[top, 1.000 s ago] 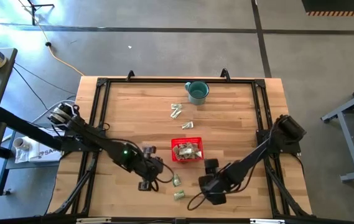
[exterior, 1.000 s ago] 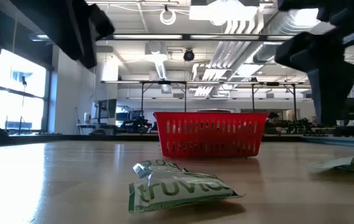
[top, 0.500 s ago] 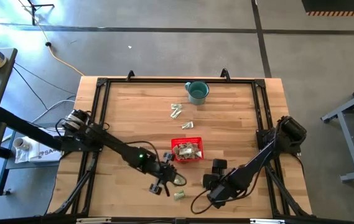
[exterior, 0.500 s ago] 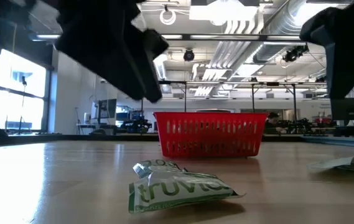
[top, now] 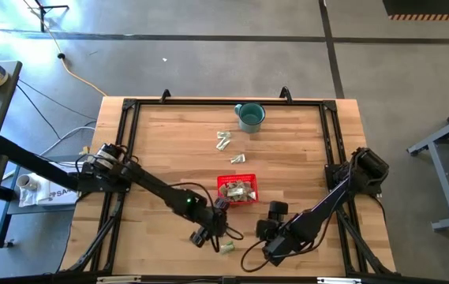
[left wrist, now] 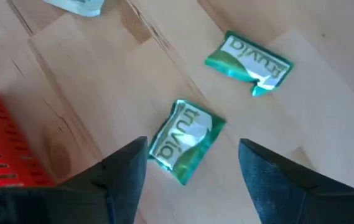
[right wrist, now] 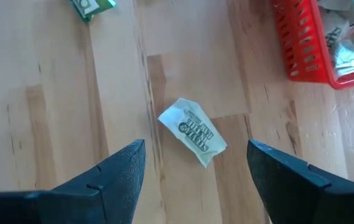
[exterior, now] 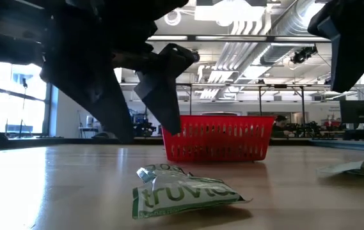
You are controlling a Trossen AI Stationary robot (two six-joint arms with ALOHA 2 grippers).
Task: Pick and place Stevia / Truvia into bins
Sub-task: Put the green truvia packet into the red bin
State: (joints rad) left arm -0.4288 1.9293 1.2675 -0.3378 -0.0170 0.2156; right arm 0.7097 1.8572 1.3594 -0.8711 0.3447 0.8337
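Observation:
My left gripper is open and hovers low over a green-and-white Truvia packet that lies flat on the table, one finger on either side of it, touching nothing. A second Truvia packet lies flat just beyond it. My right gripper is open above a white Stevia packet lying flat on the wood. The red mesh basket stands between and just beyond both grippers and holds several packets. In the high view my left gripper is near the front edge and my right gripper is to its right.
A teal mug stands at the far edge. Loose packets lie between the mug and the basket, with one more nearer the basket. A black frame runs round the table. Bare wood lies left of the basket.
My left gripper has gone toward the table's right edge and down, to the packets near the front edge; in the low view its fingers now stand spread apart. My right gripper has risen a little. The packets and basket have stayed put.

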